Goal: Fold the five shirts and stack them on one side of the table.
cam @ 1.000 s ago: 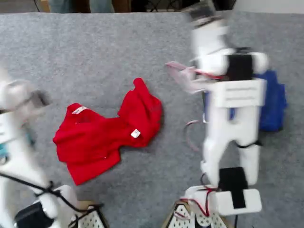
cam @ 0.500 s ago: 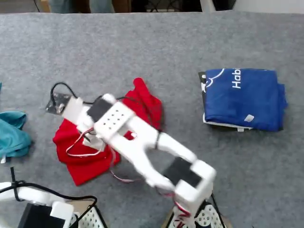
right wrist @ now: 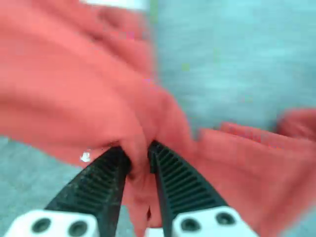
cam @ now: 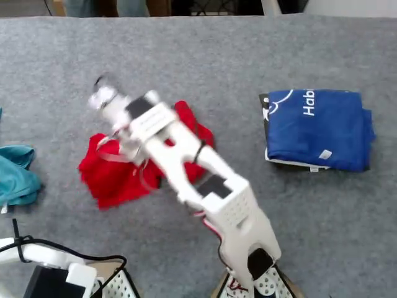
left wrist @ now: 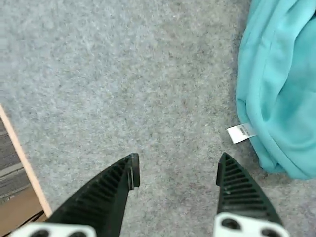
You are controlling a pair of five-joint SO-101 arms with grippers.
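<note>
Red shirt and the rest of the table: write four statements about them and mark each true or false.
1. The right pincer is shut on the red shirt. True.
2. The blue shirt lies crumpled. False: it is folded flat.
3. The left pincer grips the teal shirt. False: it is open above the grey table, beside that shirt.
4. The blue shirt lies apart from the red shirt. True.

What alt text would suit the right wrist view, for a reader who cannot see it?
The right gripper is shut on a bunched fold of the red shirt, pinching the cloth between its two black ribbed fingers. The shirt spreads across most of the view, with the grey table behind it.
</note>
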